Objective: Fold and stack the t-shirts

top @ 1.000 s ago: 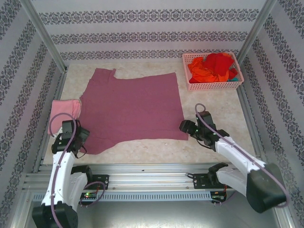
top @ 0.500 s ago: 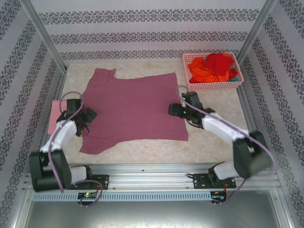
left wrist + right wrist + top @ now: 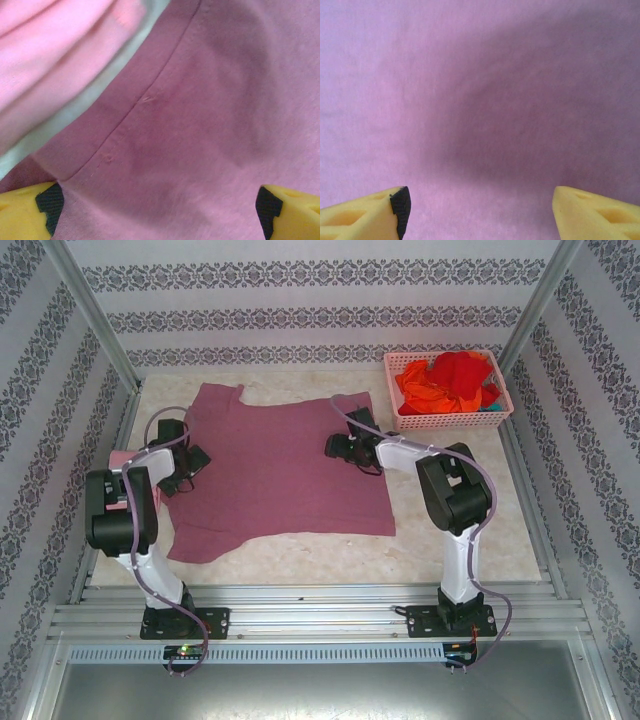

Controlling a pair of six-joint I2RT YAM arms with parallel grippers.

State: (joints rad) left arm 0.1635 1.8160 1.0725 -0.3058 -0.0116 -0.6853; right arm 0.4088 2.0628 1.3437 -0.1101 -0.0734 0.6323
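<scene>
Mauve t-shirt (image 3: 280,470) flat across the worktop (image 3: 450,525), seen from above. Left gripper (image 3: 188,462) at its left edge, right gripper (image 3: 335,447) over its right half, both spread wide, holding nothing. Up close at the left wrist: stitched hem, pink t-shirt (image 3: 50,60) just beside. Right wrist: plain mauve cloth. From overhead, also: red and orange t-shirts (image 3: 455,380) heaped in the pink basket (image 3: 447,421), far right.

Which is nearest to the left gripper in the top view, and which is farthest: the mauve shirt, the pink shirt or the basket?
1. Mauve shirt, directly under the left gripper.
2. Pink shirt, just to its left.
3. Basket, in the far right corner.
</scene>
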